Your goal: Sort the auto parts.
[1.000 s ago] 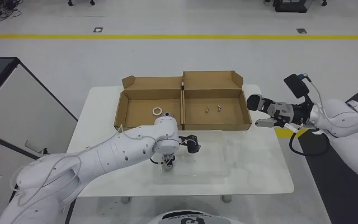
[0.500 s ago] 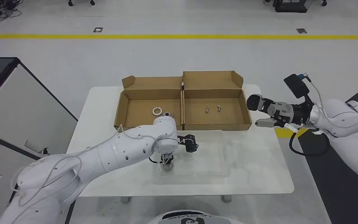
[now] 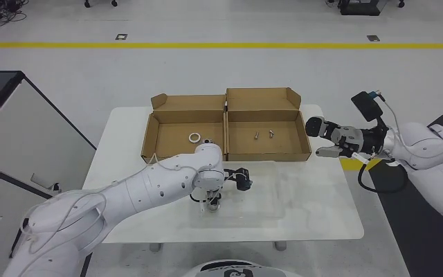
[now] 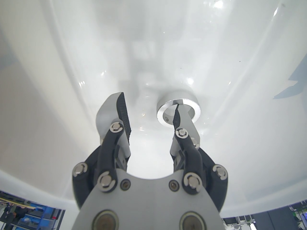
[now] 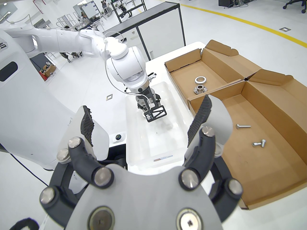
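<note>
Straddling the wall of the ring (image 4: 160, 113), which lies flat in the tray (image 4: 72, 48), the fingers of the left gripper (image 4: 148, 101) are spread: one apparently inside the bore, one outside. The right gripper (image 5: 146, 105), likewise spread, is parked well apart.

Bright, even light; glare speckles the glossy white tray (image 4: 153, 37).

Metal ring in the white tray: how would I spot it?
Find the white tray in front of the two cardboard boxes. The thick metal ring lies alone in it, one jaw dipped in its hole; the other parts sit in the boxes.
</note>
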`<state>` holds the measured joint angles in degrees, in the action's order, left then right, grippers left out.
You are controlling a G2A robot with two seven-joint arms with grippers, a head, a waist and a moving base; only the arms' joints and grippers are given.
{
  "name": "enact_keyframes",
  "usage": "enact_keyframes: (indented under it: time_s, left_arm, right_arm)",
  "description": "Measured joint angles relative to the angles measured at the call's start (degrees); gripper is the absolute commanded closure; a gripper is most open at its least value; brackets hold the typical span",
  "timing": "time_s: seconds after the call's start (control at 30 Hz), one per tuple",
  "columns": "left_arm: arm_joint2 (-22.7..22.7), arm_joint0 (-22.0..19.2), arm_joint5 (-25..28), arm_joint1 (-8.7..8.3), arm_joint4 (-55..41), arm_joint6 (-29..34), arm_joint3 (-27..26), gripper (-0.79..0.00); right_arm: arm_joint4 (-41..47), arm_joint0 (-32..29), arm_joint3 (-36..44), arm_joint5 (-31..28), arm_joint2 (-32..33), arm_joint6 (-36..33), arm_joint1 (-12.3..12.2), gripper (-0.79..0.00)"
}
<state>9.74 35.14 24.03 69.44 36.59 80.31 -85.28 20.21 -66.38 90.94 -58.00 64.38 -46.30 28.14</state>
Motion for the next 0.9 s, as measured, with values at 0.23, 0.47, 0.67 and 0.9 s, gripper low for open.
enact_keyframes:
  time_s: [0.23,0.47,0.67,0.9]
  left_arm:
    - [0.00,-0.05,1.17,1.16,0.14,-1.18,1.35,-0.376]
    - [0.00,-0.69,1.01,0.65,-1.10,-1.03,1.44,-0.363]
    - [0.00,-0.14,0.94,0.20,-0.77,-0.95,1.00,-0.357]
    - [0.00,0.17,1.49,0.05,-0.88,-1.51,1.01,-0.320]
  right_arm:
    - [0.00,0.00,0.00,0.00,0.00,0.00,0.00,-0.785]
    - [0.00,0.00,0.00,0.00,0.00,0.00,0.00,-0.785]
    - [0.00,0.00,0.00,0.00,0.00,0.00,0.00,-0.785]
    - [0.00,0.00,0.00,0.00,0.00,0.00,0.00,-0.785]
